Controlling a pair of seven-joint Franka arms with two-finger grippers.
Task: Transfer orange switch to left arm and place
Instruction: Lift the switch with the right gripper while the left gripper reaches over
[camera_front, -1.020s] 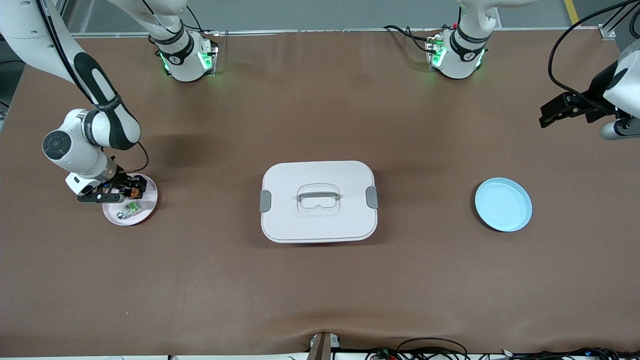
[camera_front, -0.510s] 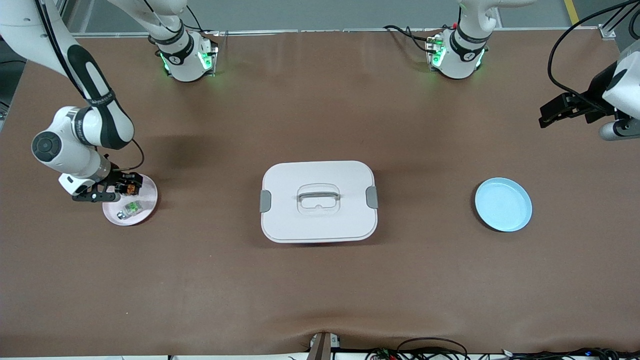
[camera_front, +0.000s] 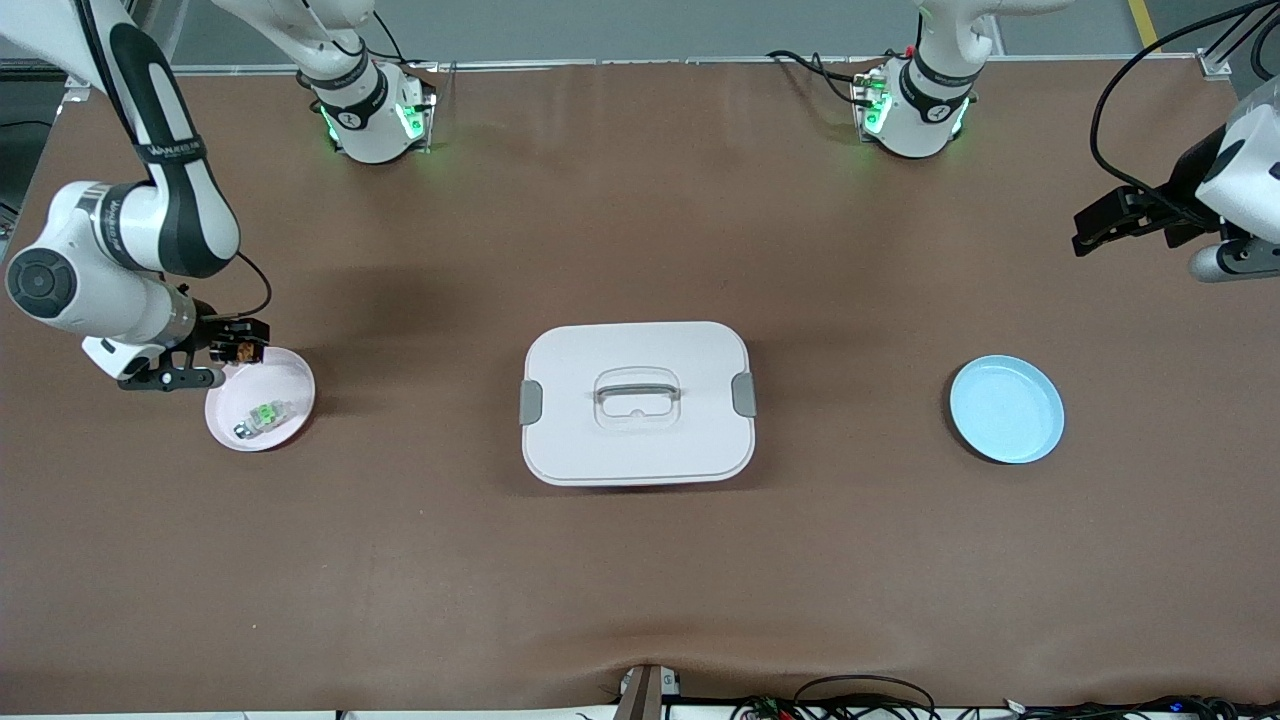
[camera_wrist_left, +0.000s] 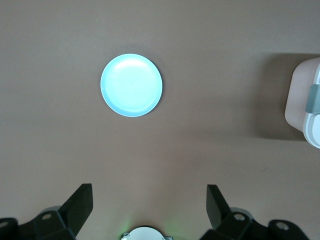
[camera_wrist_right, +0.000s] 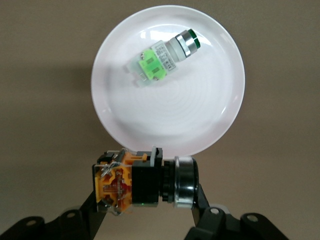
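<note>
The orange switch (camera_wrist_right: 142, 181), a black block with an orange end and a metal ring, is lifted off the table; my right gripper (camera_front: 238, 351) is shut on it above the rim of the pale pink plate (camera_front: 290, 385), at the right arm's end. My right gripper (camera_wrist_right: 146, 197) grips it by both ends. The white box (camera_front: 637, 402) with grey clips sits mid-table. My left gripper (camera_wrist_left: 148, 202) hangs open and empty, high over the table at the left arm's end. In the front view my left gripper (camera_front: 1095, 225) is a dark shape at the edge.
A clear-white switch with a green centre (camera_front: 260, 416) lies on the pink plate (camera_wrist_right: 210, 125). A light blue plate (camera_front: 1006, 408) rests toward the left arm's end, beside the box. Cables (camera_front: 860, 700) run along the table's near edge.
My right gripper has risen off the pink plate with the orange switch and drifted toward the table's end. The left arm has barely moved.
</note>
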